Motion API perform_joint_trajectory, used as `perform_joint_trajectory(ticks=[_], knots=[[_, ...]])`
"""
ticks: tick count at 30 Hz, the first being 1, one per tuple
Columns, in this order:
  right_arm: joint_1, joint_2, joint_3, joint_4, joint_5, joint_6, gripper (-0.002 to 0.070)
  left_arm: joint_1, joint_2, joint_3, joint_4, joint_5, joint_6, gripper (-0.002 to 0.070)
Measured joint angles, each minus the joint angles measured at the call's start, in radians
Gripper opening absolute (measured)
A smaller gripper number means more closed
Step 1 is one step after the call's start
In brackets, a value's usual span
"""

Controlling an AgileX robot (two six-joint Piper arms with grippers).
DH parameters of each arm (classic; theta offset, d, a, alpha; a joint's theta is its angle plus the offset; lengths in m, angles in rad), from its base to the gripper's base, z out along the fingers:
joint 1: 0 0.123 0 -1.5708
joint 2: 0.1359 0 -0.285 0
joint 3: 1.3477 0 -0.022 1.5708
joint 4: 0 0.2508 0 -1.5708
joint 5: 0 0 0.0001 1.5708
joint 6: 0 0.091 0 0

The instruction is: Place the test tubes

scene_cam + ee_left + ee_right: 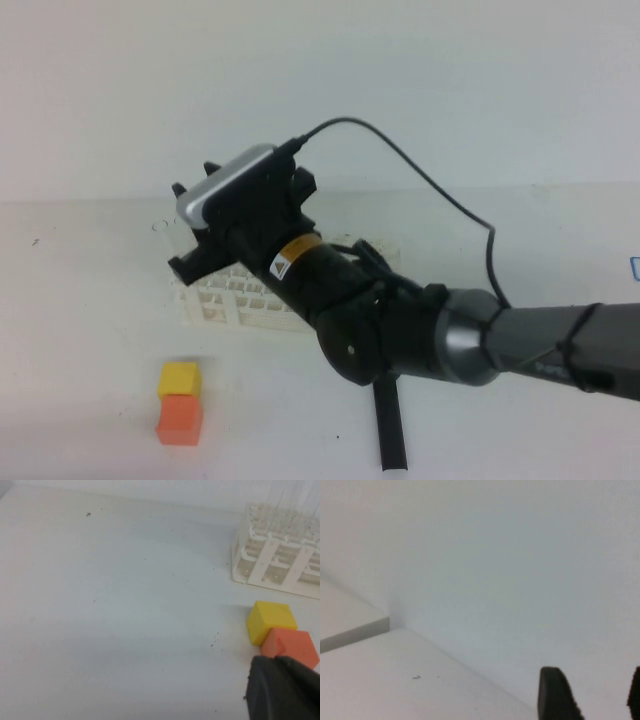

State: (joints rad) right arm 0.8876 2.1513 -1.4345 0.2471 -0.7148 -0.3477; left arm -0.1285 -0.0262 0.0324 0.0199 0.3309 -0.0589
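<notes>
Front-left on the table, we're seeing the yellow cube touching the orange cube. Only the left wrist view is catching the left gripper beside them, and we can't tell how wide it is. The rack is sitting nearer the back edge, with a clear tube at its left end. The right gripper is hovering over the rack, and its wrist view is showing fingers spread, holding nothing.
</notes>
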Motion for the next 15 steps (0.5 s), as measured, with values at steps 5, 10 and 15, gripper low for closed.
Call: perform_joint_trajectory(ticks=[5,10,15], knots=[[-0.010,-0.057,0.002,0.037,-0.006,-0.069,0.0289,0.000,0.000,0.000,0.000,0.000,0.000,-0.0001],[-0.018,-0.099,0.007,0.226,-0.026,-0.268,0.0090,0.000,0.000,0.000,0.000,0.000,0.000,-0.0001],[-0.027,-0.117,0.106,0.360,-0.022,-0.292,0.0011,0.000,0.000,0.000,0.000,0.000,0.000,-0.0001]])
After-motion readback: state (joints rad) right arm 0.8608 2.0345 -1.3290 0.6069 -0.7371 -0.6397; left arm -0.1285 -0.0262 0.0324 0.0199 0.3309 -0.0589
